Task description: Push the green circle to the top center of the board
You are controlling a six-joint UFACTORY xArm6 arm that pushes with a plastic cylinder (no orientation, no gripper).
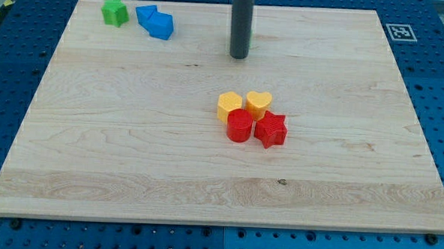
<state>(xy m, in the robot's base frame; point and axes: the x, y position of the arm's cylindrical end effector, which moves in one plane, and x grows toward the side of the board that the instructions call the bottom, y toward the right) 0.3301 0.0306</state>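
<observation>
My tip (239, 57) rests on the wooden board (131, 135) near the view's top centre, and the dark rod rises out of the view's top. Only a thin green sliver (251, 42) shows at the rod's right edge. It looks like the green circle, almost fully hidden behind the rod. I cannot tell whether the tip touches it.
A green star (115, 12) and two blue blocks (146, 16) (161, 26) sit at the top left. A yellow hexagon (229, 106), yellow heart (258, 103), red circle (239, 126) and red star (270, 130) cluster at the centre. A black-and-white marker (400, 32) is at the top right corner.
</observation>
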